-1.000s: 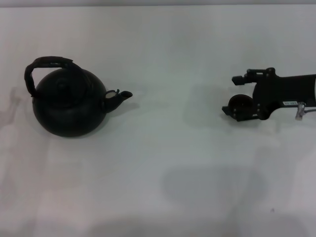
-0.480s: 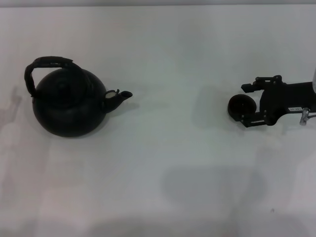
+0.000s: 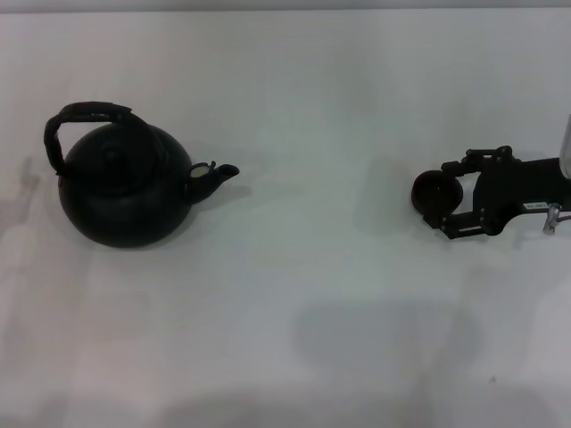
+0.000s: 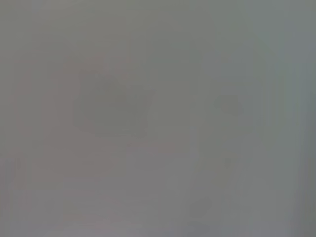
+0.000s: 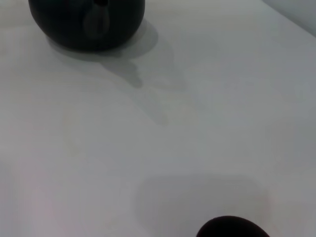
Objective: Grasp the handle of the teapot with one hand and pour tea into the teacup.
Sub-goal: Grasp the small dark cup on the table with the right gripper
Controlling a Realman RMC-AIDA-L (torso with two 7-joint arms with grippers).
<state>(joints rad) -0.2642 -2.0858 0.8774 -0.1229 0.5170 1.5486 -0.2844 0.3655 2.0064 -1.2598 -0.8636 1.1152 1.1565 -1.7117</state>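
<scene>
The black round-bellied teapot (image 3: 125, 187) stands on the white table (image 3: 294, 107) at the left, its spout (image 3: 217, 174) pointing right and its arched handle (image 3: 85, 120) over the top. The tiny dark teacup (image 3: 434, 189) stands on the table at the right. My right gripper (image 3: 446, 197) is open at the cup's right side, with one finger on each side of it. The right wrist view shows the teapot (image 5: 86, 22) far off and the teacup's rim (image 5: 232, 228) close by. My left gripper is out of view.
The left wrist view shows only a grey blur. A wide stretch of bare white table lies between the teapot and the teacup.
My right gripper has come down lower, at the teacup. The teacup stays on the table. The teapot has not moved.
</scene>
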